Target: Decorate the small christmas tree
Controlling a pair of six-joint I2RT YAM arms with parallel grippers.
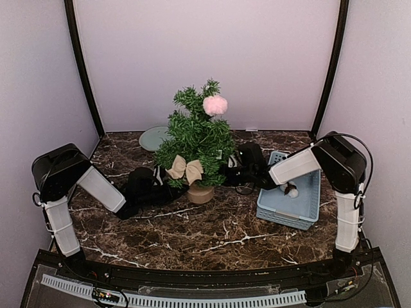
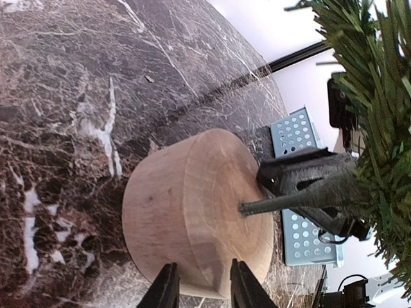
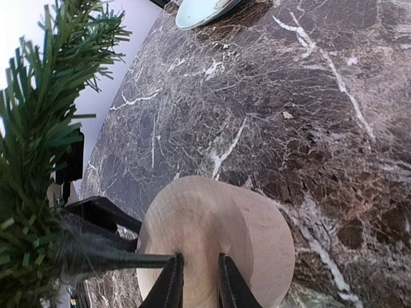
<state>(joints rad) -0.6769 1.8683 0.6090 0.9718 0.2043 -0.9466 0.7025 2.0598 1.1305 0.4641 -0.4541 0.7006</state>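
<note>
The small christmas tree (image 1: 196,135) stands mid-table on its round wooden stump (image 1: 200,192). It carries a pink pom-pom (image 1: 215,105) near the top and a beige bow (image 1: 185,169) low on its left. My left gripper (image 1: 168,188) reaches in low from the left. In the left wrist view its fingertips (image 2: 200,289) stand apart at the stump's (image 2: 192,212) near rim, with nothing between them. My right gripper (image 1: 226,174) comes in from the right under the branches. Its fingertips (image 3: 198,285) sit over the stump top (image 3: 218,231) with a narrow empty gap, beside the trunk (image 3: 128,260).
A light blue perforated basket (image 1: 286,218) sits at the right with a small white and brown item (image 1: 292,191) inside. A pale green plate (image 1: 153,137) lies behind the tree on the left. Walls close in the table at the back and sides.
</note>
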